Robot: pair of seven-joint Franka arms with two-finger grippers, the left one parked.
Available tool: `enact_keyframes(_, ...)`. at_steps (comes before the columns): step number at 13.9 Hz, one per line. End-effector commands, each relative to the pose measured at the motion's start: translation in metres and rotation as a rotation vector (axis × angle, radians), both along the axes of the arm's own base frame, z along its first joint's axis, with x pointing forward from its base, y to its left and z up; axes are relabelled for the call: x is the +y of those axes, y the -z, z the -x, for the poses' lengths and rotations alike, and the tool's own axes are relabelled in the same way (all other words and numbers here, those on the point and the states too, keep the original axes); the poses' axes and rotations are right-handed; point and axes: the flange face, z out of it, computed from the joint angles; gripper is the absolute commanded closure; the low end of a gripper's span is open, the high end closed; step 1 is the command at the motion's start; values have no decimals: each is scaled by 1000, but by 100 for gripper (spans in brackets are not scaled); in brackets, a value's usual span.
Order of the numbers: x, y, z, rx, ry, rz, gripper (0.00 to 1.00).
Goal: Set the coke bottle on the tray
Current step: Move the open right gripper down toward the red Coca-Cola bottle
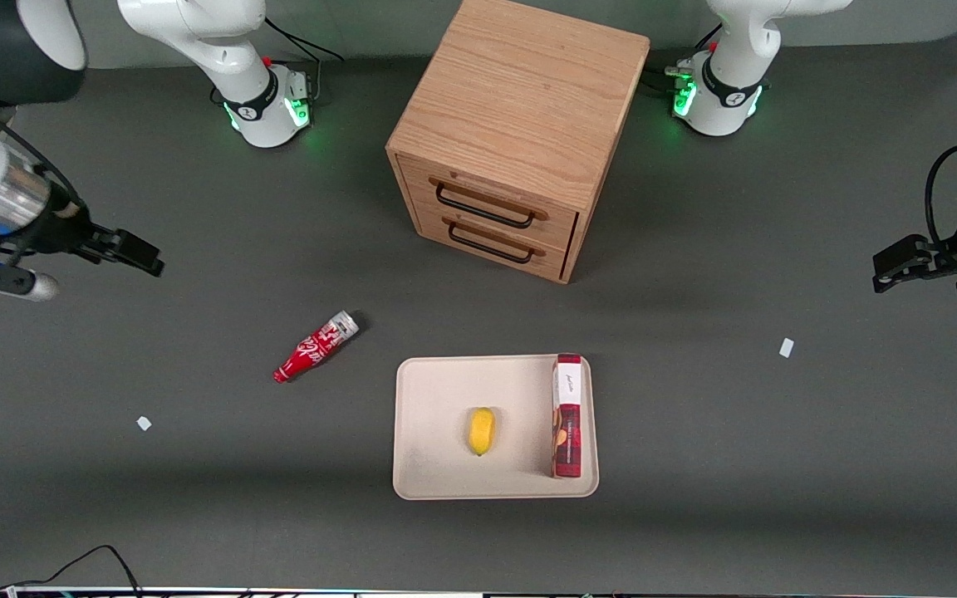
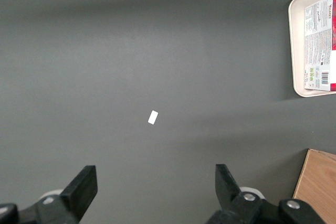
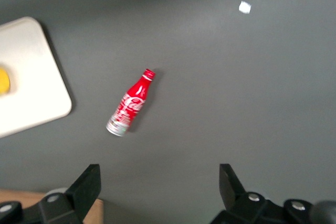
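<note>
The coke bottle (image 1: pixel 316 346) lies on its side on the dark grey counter (image 1: pixel 196 498), off the tray (image 1: pixel 437 473), with counter showing between the two. It sits beside the tray, toward the working arm's end of the counter, level with the tray's edge that is farther from the front camera. Its silver base is the end nearer the tray and farther from the front camera; its red neck angles away from the tray and toward that camera. The hand (image 1: pixel 139 253) hangs in the air above the counter, well apart from the tray and still farther toward the working arm's end than the bottle, and it holds nothing. In the right wrist view its two fingers (image 3: pixel 86 187) stand wide apart, with the bottle (image 3: pixel 130 104) lying on the counter below them and a corner of the tray (image 3: pixel 31 93) close by. On the tray rest a small yellow fruit (image 1: pixel 482 430) near its middle and a red-and-white box (image 1: pixel 567 415) lying along its edge on the parked arm's side. A wooden two-drawer cabinet (image 1: pixel 520 124) stands farther from the front camera than the tray.
</note>
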Motion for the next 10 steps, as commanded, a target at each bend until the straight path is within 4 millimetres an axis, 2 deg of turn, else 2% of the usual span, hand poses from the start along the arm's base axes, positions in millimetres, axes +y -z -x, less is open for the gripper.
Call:
enact_keyframes(1,43,40,-22,38,203,-15,0)
enact_keyframes(4,74,102,-38,52,396,-22,0)
enact_keyframes(6,90,145,-33,32,435,29,0)
enact_keyframes(10,91,229,-18,53,524,54,0)
